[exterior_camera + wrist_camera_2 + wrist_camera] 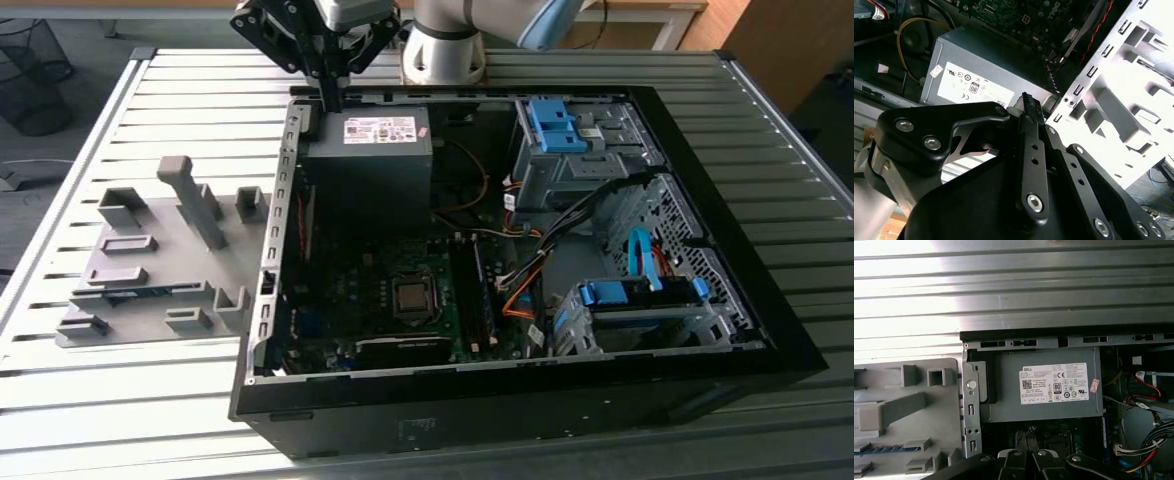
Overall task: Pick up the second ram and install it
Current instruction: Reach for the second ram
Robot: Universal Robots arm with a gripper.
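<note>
I see the gripper [330, 103] closed, empty, over the case [534, 410] rim. The second ram [147, 291] lies flat in the holder [167, 225], its long axis running from the exterior view's left to its right.

Case [534, 410] on table [134, 420], holder plate [174, 225] at exterior view's left, second ram [879, 450] in plate

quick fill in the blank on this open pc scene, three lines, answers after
1. The gripper, nearest the power supply, holds ___.
2. The label on the power supply is ___.
3. The second ram lies in the grey holder, ___ the computer case.
Missing words: nothing; white; outside.
</note>
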